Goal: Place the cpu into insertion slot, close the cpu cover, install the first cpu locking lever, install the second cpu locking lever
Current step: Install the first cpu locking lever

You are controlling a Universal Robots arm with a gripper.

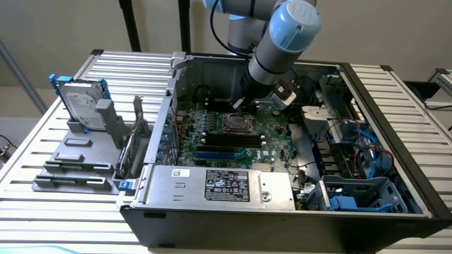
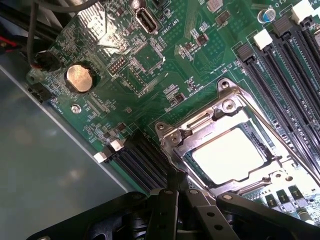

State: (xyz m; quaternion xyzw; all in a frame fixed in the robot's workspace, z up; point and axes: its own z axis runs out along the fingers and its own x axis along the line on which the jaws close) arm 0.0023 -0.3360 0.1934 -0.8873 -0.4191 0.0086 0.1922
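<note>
Cpu (image 2: 231, 155): seated in the insertion slot (image 1: 235, 123), just beyond the tool (image 2: 172, 200).
Cpu cover (image 2: 220, 137): lying flat, framing the chip.
Tool: hung above the socket edge; fingers shut, holding nothing.

The robot arm (image 1: 272, 50), at the upper centre of the exterior view, had grey metal tube segments, pale blue joint caps and a thin black cable. Its gripper (image 2: 175, 210) was black, studded with small screws.

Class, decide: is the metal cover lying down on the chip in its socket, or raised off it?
Touching. In the wrist view the cover lies flat, framing the chip through its window, with no gap visible.
</note>
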